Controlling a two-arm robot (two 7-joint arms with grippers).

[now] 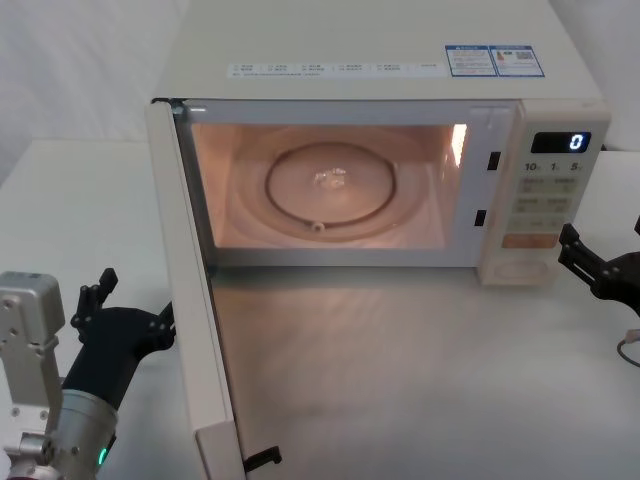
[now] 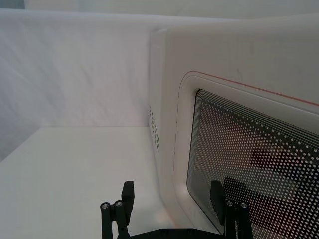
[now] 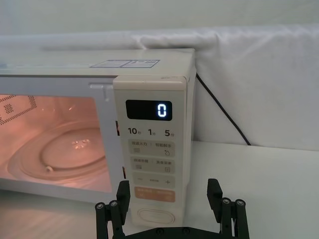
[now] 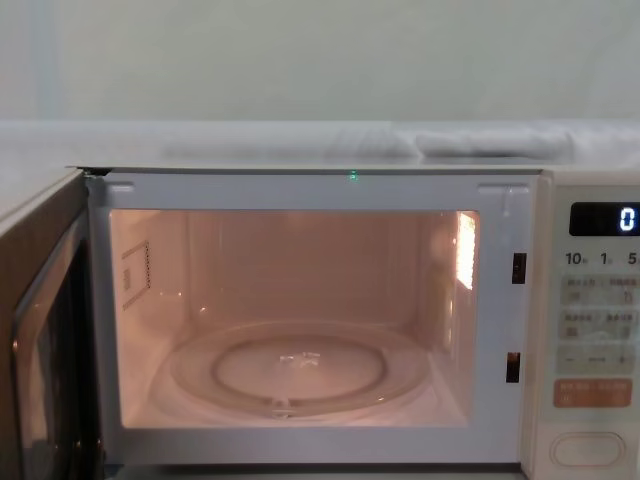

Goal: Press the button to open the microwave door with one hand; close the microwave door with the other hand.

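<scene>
Microwave door [image 1: 195, 330] swung fully open, hinged on the robot's left side of the oven, standing edge-on toward the robot in the head view. Cavity lit orange, glass turntable [image 1: 335, 185] inside. Display [image 3: 148, 109] reads 0.

Left tool [image 1: 125, 315] sits just outside the open door, on its outer face side, beside the middle of the door's length. In the left wrist view the left tool [image 2: 172, 199] has its 2 fingers spread wide, holding nothing; 1 finger [image 2: 217, 196] sits in front of the dotted dark window [image 2: 254, 159], the other over the bare white surface [image 2: 75, 169]. Contact with the door cannot be told.

Right tool [image 1: 595, 265] sits to the right of the control panel, low, level with the button [image 1: 520, 268]. In the right wrist view the right tool [image 3: 169, 199] is wide open, empty, pointing at the panel's lower end; the button [image 3: 153, 216] lies between its fingers, just below the orange key [image 3: 155, 194]. Tool is apart from the button, not touching.

In the chest view the button [image 4: 588, 450] is at the panel bottom, door [image 4: 45, 340] at far left.
</scene>
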